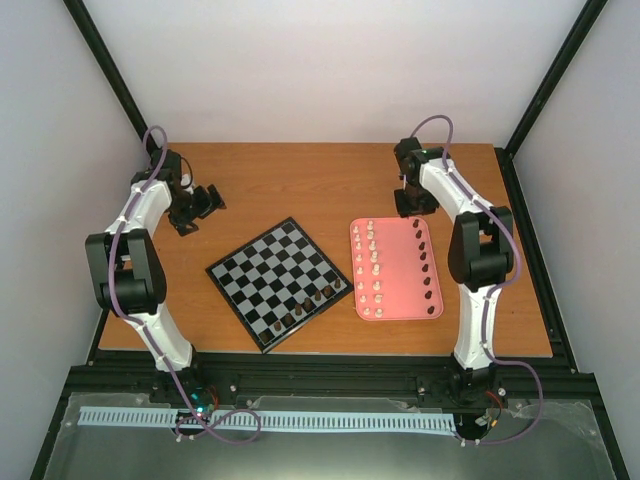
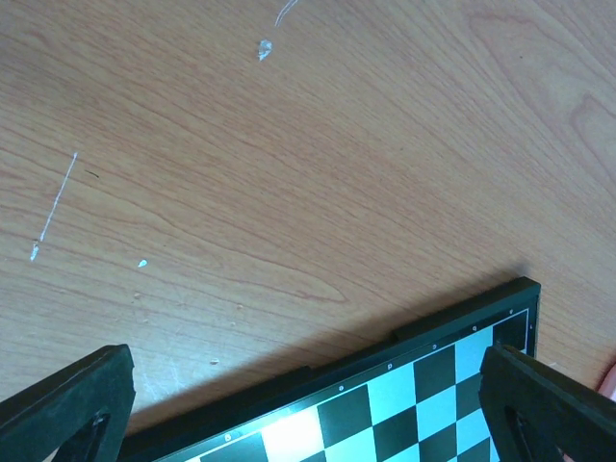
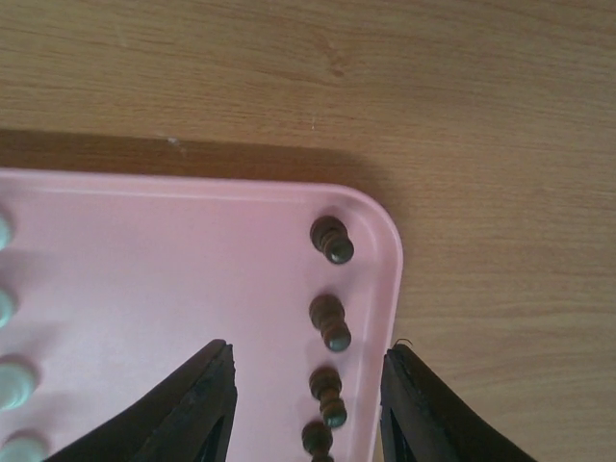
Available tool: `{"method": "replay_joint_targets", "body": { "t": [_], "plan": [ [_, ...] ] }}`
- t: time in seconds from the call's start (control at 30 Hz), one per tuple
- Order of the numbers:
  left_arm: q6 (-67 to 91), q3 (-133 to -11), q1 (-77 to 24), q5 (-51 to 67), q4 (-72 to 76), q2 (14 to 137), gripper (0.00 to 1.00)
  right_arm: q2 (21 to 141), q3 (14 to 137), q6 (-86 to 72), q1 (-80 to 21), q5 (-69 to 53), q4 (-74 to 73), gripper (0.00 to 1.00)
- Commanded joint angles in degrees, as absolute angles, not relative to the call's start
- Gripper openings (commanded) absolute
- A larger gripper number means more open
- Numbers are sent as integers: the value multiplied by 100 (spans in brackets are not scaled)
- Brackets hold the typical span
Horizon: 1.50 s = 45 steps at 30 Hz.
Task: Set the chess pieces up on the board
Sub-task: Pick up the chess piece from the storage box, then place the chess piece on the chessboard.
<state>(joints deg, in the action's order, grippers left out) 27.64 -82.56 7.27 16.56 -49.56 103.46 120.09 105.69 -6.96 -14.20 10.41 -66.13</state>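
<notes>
A black-and-grey checkered square board [image 1: 275,275] lies mid-table, with a few dark brown peg pieces [image 1: 305,303] along its near edge. Beside it, a pink rounded plastic tray [image 1: 400,270] holds 3 columns, cream-white pegs [image 1: 372,270] and dark ones. The right gripper [image 3: 308,385] hangs over the tray's far corner, jaws spread astride the dark column, seemingly to pick 1. The left gripper [image 2: 306,385] hangs spread over the wooden table [image 2: 289,144], clear of the board.

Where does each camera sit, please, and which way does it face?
Top: above and behind the robot, looking down on table, board, pink tray; both arms show.
Left wrist: faces down at table and a board corner; own jaws at bottom.
Right wrist: faces down at a pink tray corner with dark pieces; own jaws at bottom.
Shared: top and left see the board.
</notes>
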Motion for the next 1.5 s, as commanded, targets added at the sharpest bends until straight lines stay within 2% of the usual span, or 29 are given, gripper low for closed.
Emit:
{"method": "replay_joint_targets", "body": {
  "t": [0.0,0.17,0.73,0.87,0.97,1.17,1.3,1.47],
  "plan": [
    [2672,-8453,700,1676,-5019,10365,100,12383,10588,-509,-1194,991,-6313,42],
    [2646,-8442,698,1627,-5034,10312,100,12669,10720,-479,-974,845,-6246,35],
    [2630,-8387,703,1533,-5051,10276,100,13070,10902,-381,-905,504,-6202,26],
    [2612,-8384,700,1542,-5046,10277,100,13128,10947,-398,-900,553,-6211,18],
    [2610,-8384,702,1546,-5052,10294,100,13146,11029,-418,-905,582,-6293,5],
    [2611,-8349,697,1563,-5054,10277,100,12577,10855,-553,-949,652,-6330,3],
    [2618,-8274,697,1597,-5004,10243,100,11979,10688,-665,-1308,494,-6499,3],
    [2630,-8220,696,1623,-4983,10193,100,11593,10594,-905,-2553,223,-6802,3]
  ]
}}
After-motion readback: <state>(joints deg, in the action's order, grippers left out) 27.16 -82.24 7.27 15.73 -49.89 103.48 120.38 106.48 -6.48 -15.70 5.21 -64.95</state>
